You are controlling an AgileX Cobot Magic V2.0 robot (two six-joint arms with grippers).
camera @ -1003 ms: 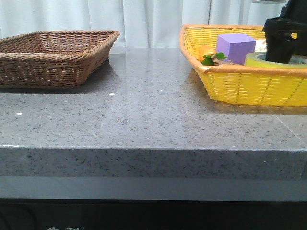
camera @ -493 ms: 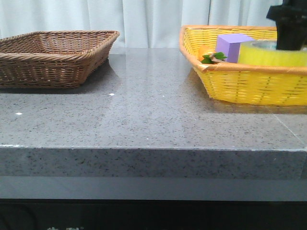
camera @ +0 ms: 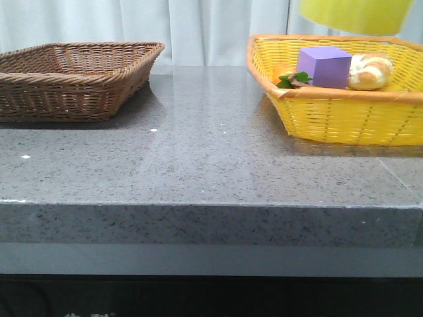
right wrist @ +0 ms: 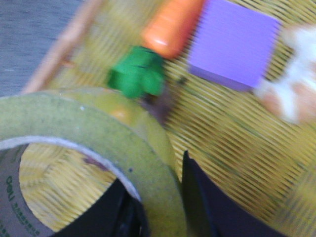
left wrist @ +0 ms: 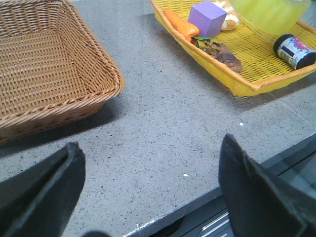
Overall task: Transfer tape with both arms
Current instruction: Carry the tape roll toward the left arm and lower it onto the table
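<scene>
Yellow tape (right wrist: pixel 98 148) in right gripper (right wrist: pixel 163 207), above yellow basket (camera: pixel 344 119)

A thick grey speckled stone table (camera: pixel 198 165) fills the foreground, its polished top catching soft pale reflections, with a lighter grey band under its front edge. Behind it hang pleated white curtains (camera: pixel 205 30), evenly and brightly lit

A brown basket (camera: pixel 76 79) is sitting on the table's (camera: pixel 211 165) left, a yellow basket (camera: pixel 344 109) on its right. The tape (camera: pixel 353 14) is hanging above the yellow basket, which is holding a cube (camera: pixel 323 66), carrot (left wrist: pixel 180 23) and bread (camera: pixel 370 71).
</scene>
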